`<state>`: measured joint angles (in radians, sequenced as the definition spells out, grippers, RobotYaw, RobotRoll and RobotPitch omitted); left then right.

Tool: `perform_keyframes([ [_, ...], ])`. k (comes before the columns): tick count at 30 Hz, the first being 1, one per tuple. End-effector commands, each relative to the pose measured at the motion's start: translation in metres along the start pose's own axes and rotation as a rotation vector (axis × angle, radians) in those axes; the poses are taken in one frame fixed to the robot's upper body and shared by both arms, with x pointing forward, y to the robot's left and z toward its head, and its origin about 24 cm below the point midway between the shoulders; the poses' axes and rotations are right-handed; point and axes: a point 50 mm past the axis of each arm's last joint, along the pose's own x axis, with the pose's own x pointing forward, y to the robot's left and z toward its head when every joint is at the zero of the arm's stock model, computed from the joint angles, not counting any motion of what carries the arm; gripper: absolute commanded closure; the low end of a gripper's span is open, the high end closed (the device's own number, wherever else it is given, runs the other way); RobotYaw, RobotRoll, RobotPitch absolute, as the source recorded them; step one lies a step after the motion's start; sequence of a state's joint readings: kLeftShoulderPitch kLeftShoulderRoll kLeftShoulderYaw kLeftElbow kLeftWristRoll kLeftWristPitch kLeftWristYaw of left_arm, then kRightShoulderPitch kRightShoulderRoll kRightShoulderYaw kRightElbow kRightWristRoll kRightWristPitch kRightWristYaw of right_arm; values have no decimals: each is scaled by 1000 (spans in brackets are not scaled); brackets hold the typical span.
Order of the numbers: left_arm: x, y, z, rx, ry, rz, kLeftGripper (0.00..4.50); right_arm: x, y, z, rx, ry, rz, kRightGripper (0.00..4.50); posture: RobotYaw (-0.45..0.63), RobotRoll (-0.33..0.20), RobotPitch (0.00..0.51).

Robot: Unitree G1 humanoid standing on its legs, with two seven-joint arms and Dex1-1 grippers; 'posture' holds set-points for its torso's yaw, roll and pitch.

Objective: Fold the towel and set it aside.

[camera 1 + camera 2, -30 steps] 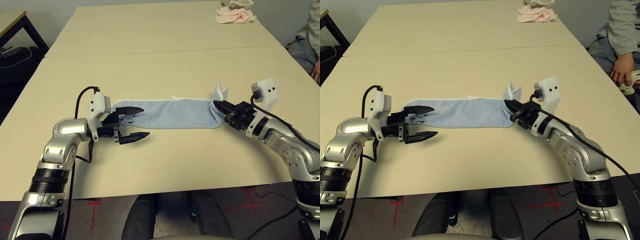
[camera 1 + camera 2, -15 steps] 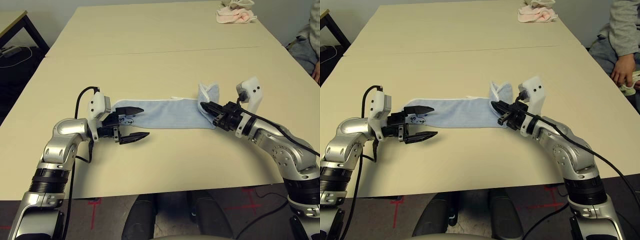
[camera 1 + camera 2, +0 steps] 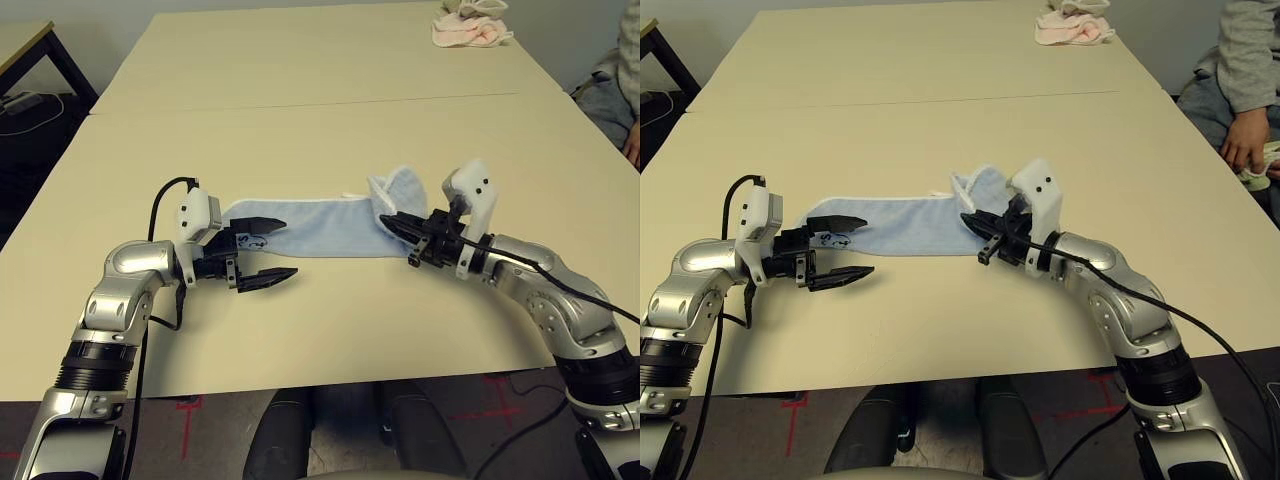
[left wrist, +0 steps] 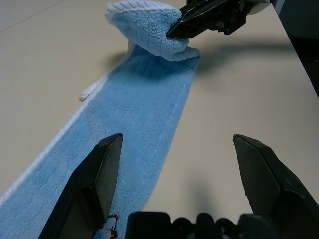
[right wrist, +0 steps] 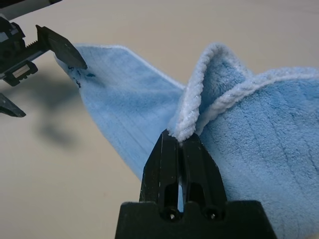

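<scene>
1. Biggest change from a second ago: the right gripper has dragged its end of the towel leftward along the strip, so that end now curls up and back over the flat part instead of sitting out at the far right.
2. Its two fingers are pinched tight on the towel's white piped edge, easy to see in the right wrist view.
3. The left gripper hasn't budged. Its fingers are spread wide apart, one resting over the towel's left end near the little printed motif, the other over bare table just beside it. Not holding anything.
4. The towel itself lies as a long narrow band across the middle of the near table, between the two arms.
5. The surface is a pale beige tabletop with a seam running across it. A pink cloth sits bunched at the far right corner.
6. A person in a grey sleeve sits off to the right edge, hand resting low.
</scene>
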<state>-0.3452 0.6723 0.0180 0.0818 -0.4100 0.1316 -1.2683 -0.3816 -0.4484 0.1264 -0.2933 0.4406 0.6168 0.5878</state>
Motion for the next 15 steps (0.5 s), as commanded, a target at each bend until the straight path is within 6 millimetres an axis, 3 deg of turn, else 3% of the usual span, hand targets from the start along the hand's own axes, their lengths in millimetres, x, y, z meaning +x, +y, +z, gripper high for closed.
perform_keyframes([
  [1,0,-2,-2,-1,18,-15,0,7,7,-1,-23,-2,47,4472,67,0,152],
  [15,0,-4,-2,-4,20,-16,0,16,12,-4,-172,54,125,4472,69,0,157],
])
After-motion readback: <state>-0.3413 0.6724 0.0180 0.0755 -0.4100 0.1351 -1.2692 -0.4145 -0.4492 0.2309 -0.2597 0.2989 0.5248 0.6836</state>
